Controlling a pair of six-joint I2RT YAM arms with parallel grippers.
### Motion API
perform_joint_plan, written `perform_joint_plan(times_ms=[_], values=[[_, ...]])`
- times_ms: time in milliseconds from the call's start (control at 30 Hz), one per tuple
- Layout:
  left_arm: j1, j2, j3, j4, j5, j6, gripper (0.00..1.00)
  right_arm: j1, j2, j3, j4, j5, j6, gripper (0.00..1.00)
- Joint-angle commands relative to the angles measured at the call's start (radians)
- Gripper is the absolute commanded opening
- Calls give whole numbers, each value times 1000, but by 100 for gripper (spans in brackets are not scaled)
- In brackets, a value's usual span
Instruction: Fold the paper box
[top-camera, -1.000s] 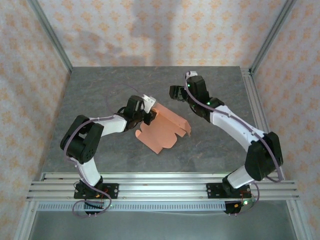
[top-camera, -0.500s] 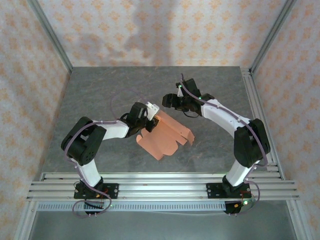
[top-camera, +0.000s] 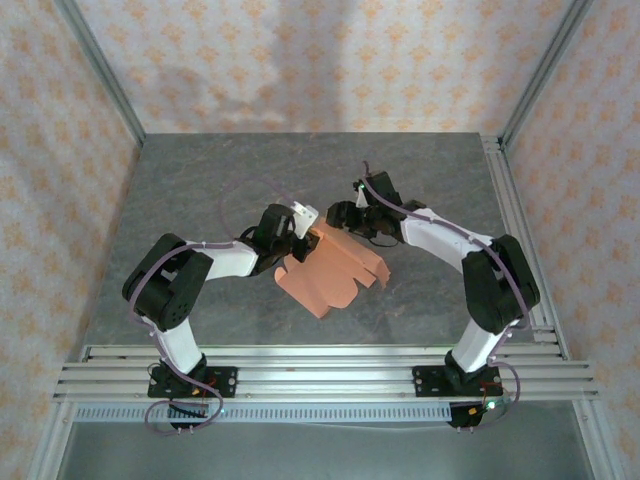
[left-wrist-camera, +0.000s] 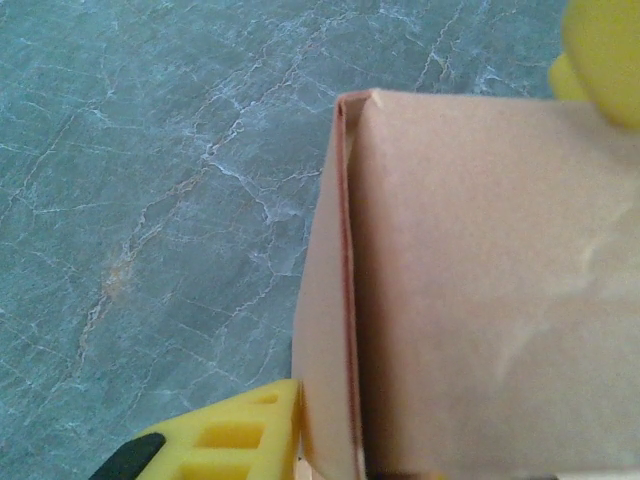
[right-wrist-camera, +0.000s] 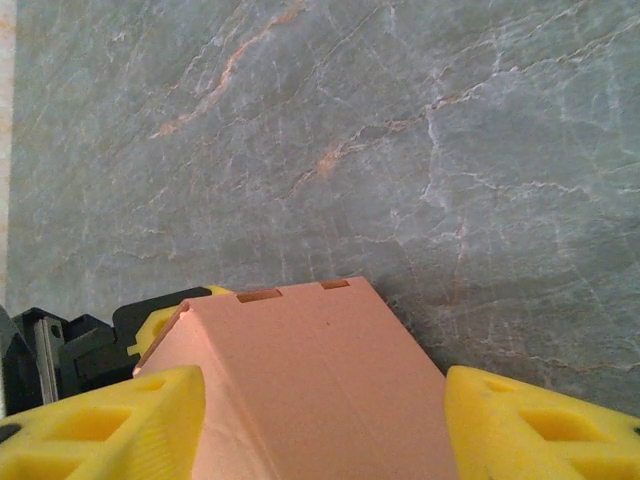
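Top external: left tool (top-camera: 303, 231) sits at the far-left corner of the paper box (top-camera: 330, 266), closed narrow on that corner. Left wrist view: one yellow finger (left-wrist-camera: 235, 440) is pressed against the card's folded edge and the other finger is at the upper right, with the card between them. So this tool is gripping the box.

Right tool (top-camera: 347, 215) is at the far edge of the box, facing the left tool. Right wrist view: its yellow fingers (right-wrist-camera: 100, 420) stand wide apart on either side of a raised, creased panel. Cannot tell if they press it.

Paper box: salmon-orange, partly folded, near the middle of the bench (top-camera: 200, 180). Its far side is lifted between the two tools. The near flaps rest on the bench and point toward the near edge. Two small slots (right-wrist-camera: 260, 295) show in the panel's far edge.
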Motion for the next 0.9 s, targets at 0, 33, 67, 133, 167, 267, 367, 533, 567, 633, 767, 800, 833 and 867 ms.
perform_joint_plan(times_ms=[0, 33, 67, 133, 167, 267, 367, 533, 567, 633, 767, 800, 833, 867], values=[[-4, 24, -12, 49, 20, -19, 19, -4, 34, -9, 58, -86, 9, 64], [-4, 29, -12, 52, 21, -23, 19, -5, 42, -8, 55, -97, 7, 64], [-4, 33, -12, 59, 20, -28, 19, -4, 52, -6, 44, -98, 3, 64], [-3, 41, -14, 65, 15, -34, 19, -5, 66, -6, 24, -83, -7, 63], [-4, 41, -17, 72, 9, -39, 20, -5, 72, -7, 11, -69, -9, 62], [-4, 40, -29, 100, -10, -52, 23, -4, 76, -5, -24, -29, -18, 60], [-4, 38, -43, 135, -32, -72, 27, -4, 76, -3, -47, 2, -22, 57], [-4, 43, -93, 278, -55, -118, 34, -5, 90, 12, -60, 1, -11, 54], [-5, 53, -108, 328, -52, -117, 35, -5, 92, 14, -61, 1, -7, 54], [-5, 71, -142, 424, -57, -119, 35, -5, 95, 19, -64, -1, -3, 54], [-8, 83, -161, 484, -58, -120, 34, -5, 94, 25, -71, -13, -2, 53], [-9, 85, -160, 488, -57, -120, 34, -4, 96, 28, -73, -18, -1, 53], [-10, 89, -158, 490, -56, -121, 34, -5, 98, 28, -74, -24, 2, 53], [-14, 95, -151, 492, -50, -122, 33, -4, 103, 30, -70, -30, 7, 53]])
